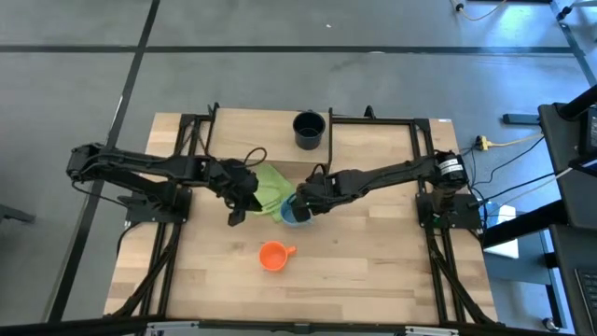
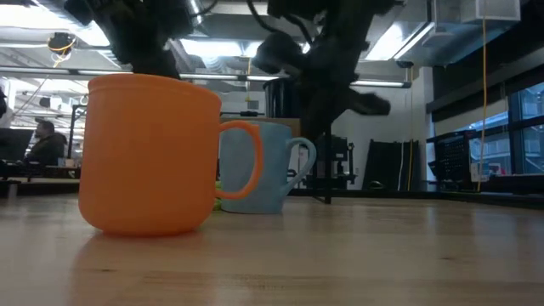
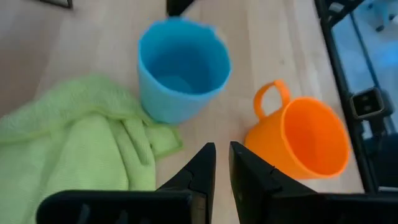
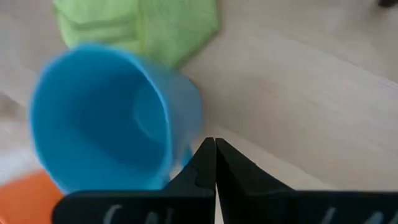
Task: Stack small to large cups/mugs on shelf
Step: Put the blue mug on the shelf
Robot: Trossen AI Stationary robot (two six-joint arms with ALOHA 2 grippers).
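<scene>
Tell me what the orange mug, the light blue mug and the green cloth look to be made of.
Orange mug: probably plastic; matte, uniform colour, no glaze shine. Light blue mug: likely the same plastic; thin rim, dull even surface. Green cloth: soft fabric, perhaps microfibre; it lies crumpled in folds with a fuzzy nap.

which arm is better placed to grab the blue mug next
Right, likely. The right gripper hangs right over the blue mug, fingers shut beside its wall. The left gripper, also shut, sits by the green cloth, farther from the mug.
</scene>
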